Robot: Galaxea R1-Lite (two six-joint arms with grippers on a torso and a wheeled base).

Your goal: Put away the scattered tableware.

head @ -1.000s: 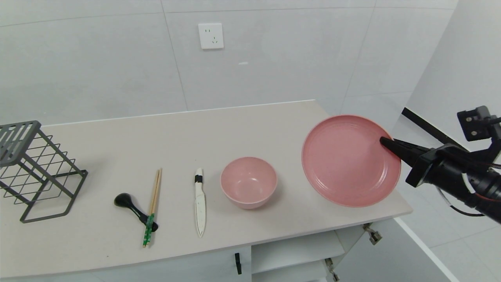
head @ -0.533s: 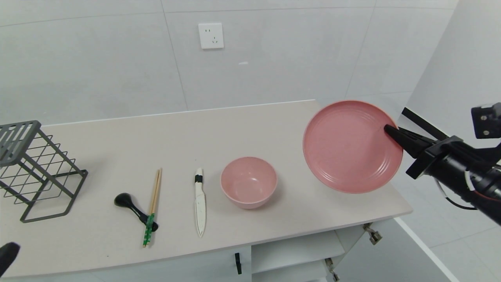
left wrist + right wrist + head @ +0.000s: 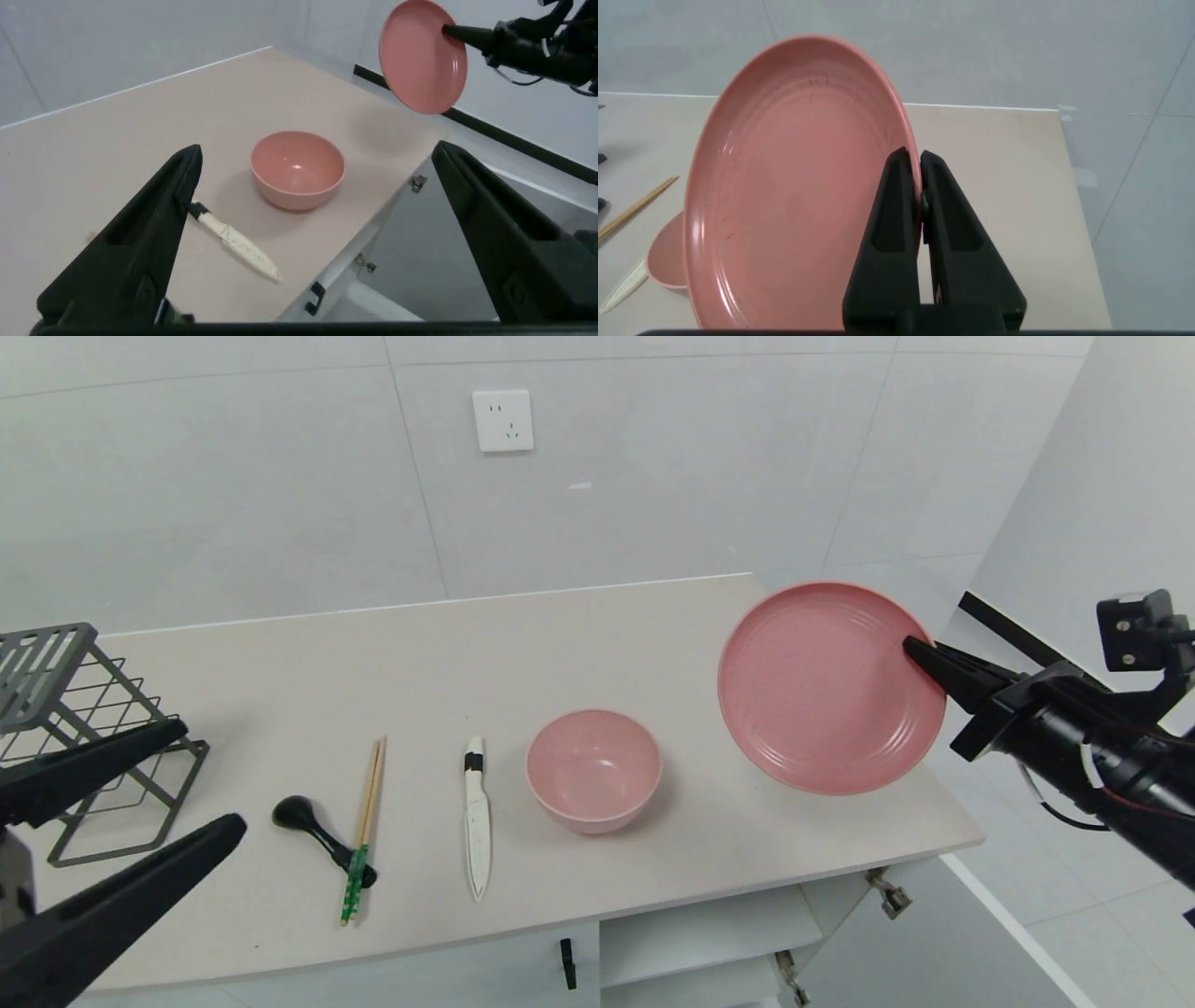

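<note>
In the head view, the pink plate (image 3: 826, 686) was held up over the right end of the countertop (image 3: 373, 663). It now hung tilted, its face turned toward the left and its lower edge above the surface. The right gripper (image 3: 920, 658) was clamped on the plate's right rim. The left gripper (image 3: 210, 775) had entered at the near left with its fingers spread wide, just in front of the wire rack (image 3: 37, 667). As I judge it, the plate was picked and ready to be carried, and the left arm was coming in for the next piece or for a handover. The pink bowl (image 3: 593, 770), white knife (image 3: 477, 821), chopsticks (image 3: 366, 826) and black spoon (image 3: 317, 835) lay unmoved in a row along the near edge. The spoon's handle crossed under the chopsticks' green ends.

In the left wrist view, the left gripper (image 3: 318, 154) stood wide apart, holding nothing, well to the left of the bowl (image 3: 297, 170) and knife (image 3: 234, 245). Farther off, the plate (image 3: 422, 56) hung clear of the counter, nearly on edge, with the right gripper (image 3: 458, 35) pinching it.

In the right wrist view, the right gripper (image 3: 922, 187) had its two fingers closed together over the plate's (image 3: 794, 187) rim. The plate was a plain matte pink with faint concentric ridges and a few light scuffs, and it looked thin and light. Behind it showed a sliver of the bowl (image 3: 665, 252), the chopsticks (image 3: 635, 210) and the knife's tip (image 3: 621, 285).
</note>
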